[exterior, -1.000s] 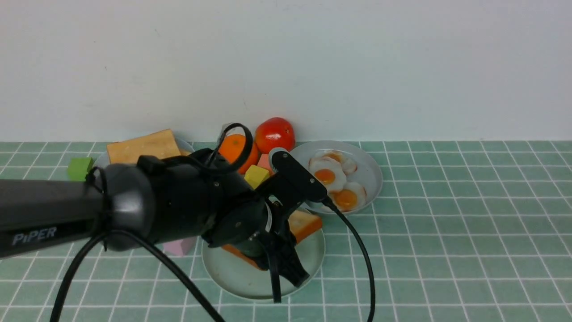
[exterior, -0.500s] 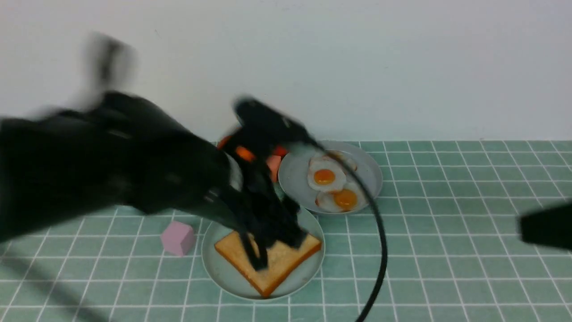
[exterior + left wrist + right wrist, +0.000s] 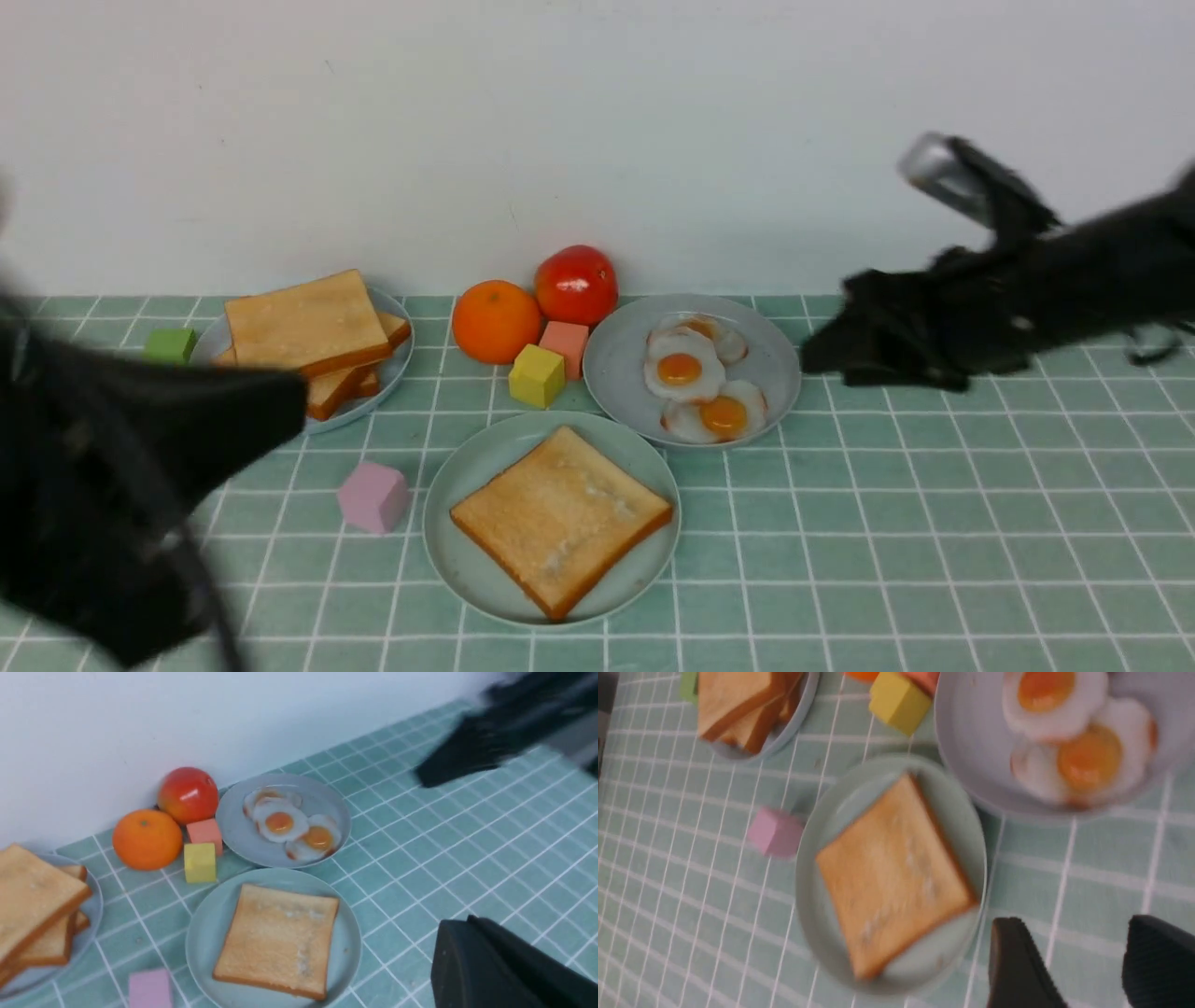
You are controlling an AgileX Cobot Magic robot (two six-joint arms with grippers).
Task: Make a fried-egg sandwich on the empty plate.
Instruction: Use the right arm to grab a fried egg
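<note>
Your left gripper has pulled back from over the green plate to the near left. The toast now lies uncovered and flat on that plate, with nothing on top. The jaws of your left gripper are shut. Your right gripper, barely at the right edge before, now hangs blurred just right of the grey plate with the eggs. Its fingers stand apart, holding nothing.
</note>
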